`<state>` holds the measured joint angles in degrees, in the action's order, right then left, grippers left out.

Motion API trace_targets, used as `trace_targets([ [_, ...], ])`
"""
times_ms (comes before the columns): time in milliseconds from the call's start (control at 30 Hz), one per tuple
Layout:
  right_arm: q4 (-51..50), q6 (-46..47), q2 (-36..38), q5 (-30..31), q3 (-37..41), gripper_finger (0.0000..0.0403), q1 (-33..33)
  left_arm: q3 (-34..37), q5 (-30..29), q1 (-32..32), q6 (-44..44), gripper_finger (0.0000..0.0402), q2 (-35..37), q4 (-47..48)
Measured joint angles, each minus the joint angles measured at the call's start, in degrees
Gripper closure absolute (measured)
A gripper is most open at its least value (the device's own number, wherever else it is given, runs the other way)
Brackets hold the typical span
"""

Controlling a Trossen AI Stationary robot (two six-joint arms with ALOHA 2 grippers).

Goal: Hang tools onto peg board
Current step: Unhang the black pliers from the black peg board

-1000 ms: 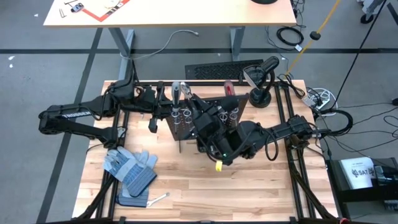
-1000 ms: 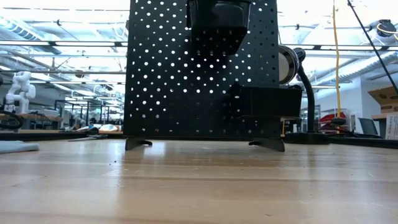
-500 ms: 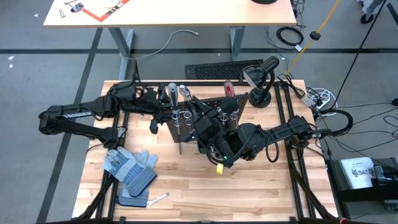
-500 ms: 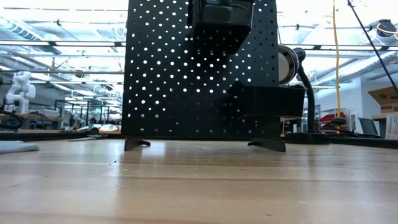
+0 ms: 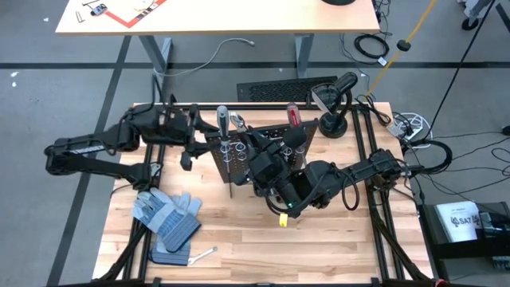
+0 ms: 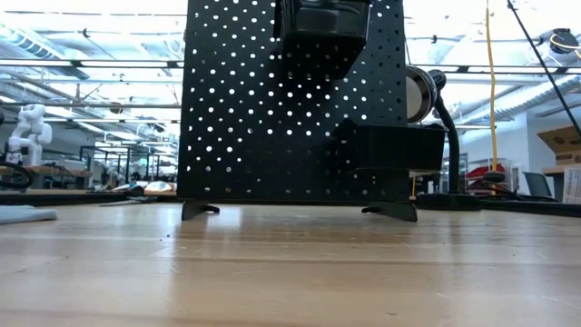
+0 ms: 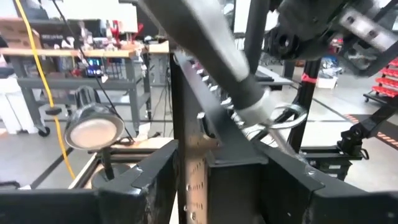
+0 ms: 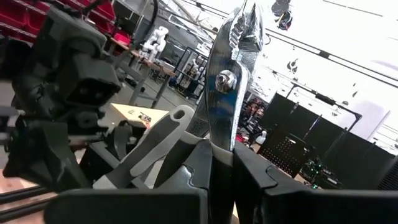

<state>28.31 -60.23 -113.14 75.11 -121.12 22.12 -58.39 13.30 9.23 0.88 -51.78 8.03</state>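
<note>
High view: nearest on the surface (image 5: 239, 239) lie a silver wrench (image 5: 205, 254) and gloves (image 5: 166, 217), off to the left. Mid-surface, the right end effector (image 5: 256, 147) is clamped on the pliers (image 8: 231, 74), tips up, likely to hang them on the peg board (image 5: 255, 142). Further left, the left end effector (image 5: 194, 137) stands apart beside the grey-handled screwdriver (image 5: 222, 116), already seated in a ring.

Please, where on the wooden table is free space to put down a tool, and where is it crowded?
Free: the near wooden strip of the table, right of the work gloves and small wrench. Crowded: around the peg board, where the left gripper and right gripper meet, and by the lamp.
</note>
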Motion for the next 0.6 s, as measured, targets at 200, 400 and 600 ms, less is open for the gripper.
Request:
trace_targets([
  [200, -0.2, -0.3, 0.0, 0.1, 0.0, 0.0379, 1.1, -0.1, -0.1, 0.0, 1.0, 0.0196, 3.0, 0.8],
  [400, -0.8, -1.2, 0.0, 0.0, 0.0, 0.0379, 3.7, -0.1, -0.1, 0.0, 1.1, 0.0195, 6.6, 0.5],
  [600, -10.7, 1.3, 0.0, 4.0, 0.0, 0.0379, 8.5, -0.2, -0.1, 0.0, 1.1, 0.0195, 10.6, 0.9],
])
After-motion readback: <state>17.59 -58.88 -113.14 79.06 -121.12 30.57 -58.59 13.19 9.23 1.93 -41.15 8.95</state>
